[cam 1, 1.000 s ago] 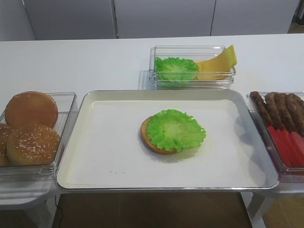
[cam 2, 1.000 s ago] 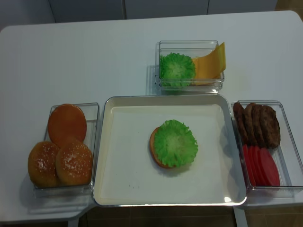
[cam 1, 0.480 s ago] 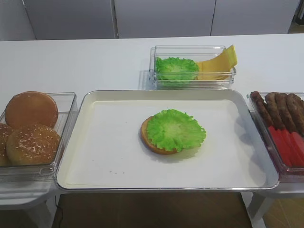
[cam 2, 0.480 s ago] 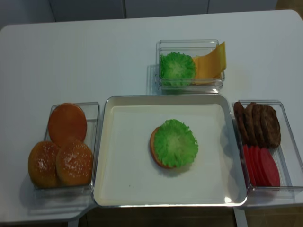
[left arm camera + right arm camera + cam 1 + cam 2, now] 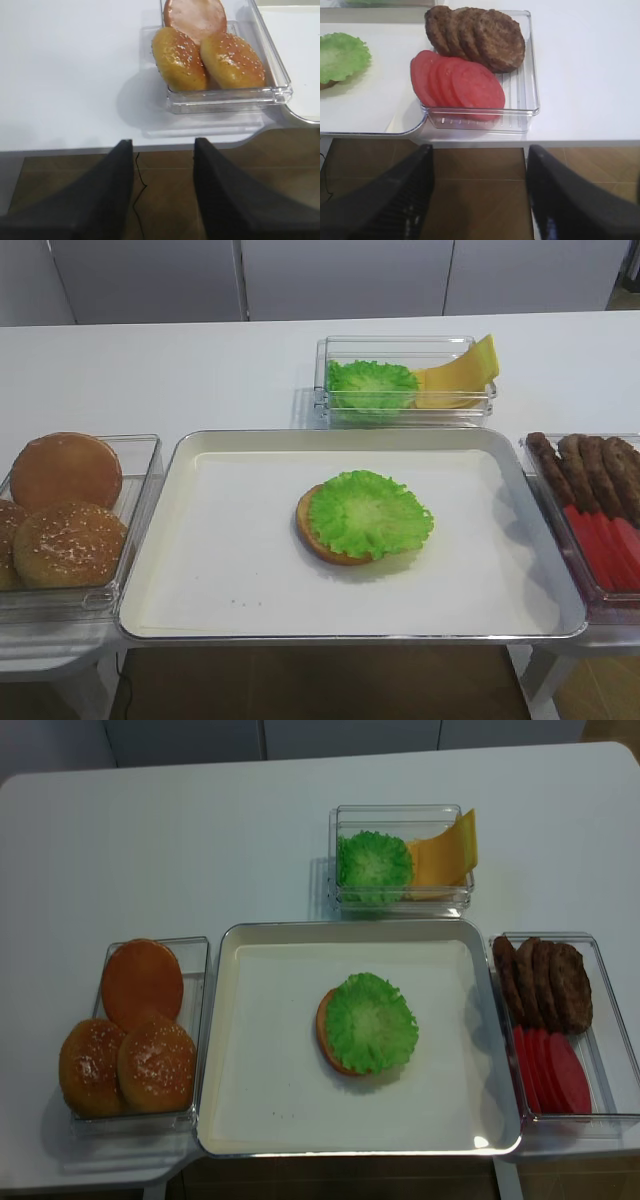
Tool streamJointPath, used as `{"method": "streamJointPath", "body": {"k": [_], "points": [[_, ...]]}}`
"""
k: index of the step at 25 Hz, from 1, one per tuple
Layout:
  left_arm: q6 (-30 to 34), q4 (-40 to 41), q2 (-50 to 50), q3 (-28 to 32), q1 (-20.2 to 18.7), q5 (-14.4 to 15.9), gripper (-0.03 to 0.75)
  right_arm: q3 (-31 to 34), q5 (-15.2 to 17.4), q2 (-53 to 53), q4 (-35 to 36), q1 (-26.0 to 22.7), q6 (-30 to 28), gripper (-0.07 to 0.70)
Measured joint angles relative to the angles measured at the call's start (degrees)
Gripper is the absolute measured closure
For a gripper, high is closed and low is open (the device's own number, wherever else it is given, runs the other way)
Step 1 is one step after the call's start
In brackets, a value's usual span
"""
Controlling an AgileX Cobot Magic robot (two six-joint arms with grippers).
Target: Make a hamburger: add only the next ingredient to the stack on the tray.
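**A:** On the tray (image 5: 200, 540), near its middle: lettuce leaf (image 5: 369, 513) lies flat on the bun bottom (image 5: 312, 532), shifted right so the bun's left rim shows.

**B:** Grippers?

**A:** Right gripper (image 5: 480, 195) is off the tray's near right corner, in front of the patty and tomato box, fingers spread wide, holding nothing. Left gripper (image 5: 162, 187) is off the tray's near left corner, in front of the bun box (image 5: 225, 95), fingers apart, empty.

**B:** Right of the tray?

**A:** Box with patties (image 5: 480, 35) and tomato slices (image 5: 457, 85).
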Motion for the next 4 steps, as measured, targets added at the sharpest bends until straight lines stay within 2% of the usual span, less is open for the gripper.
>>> {"method": "streamJointPath", "body": {"k": [4], "points": [[0.0, 0.0, 0.0, 0.0, 0.0, 0.0, 0.414, 0.0, 0.0, 0.0, 0.0, 0.0, 0.0, 0.202]]}}
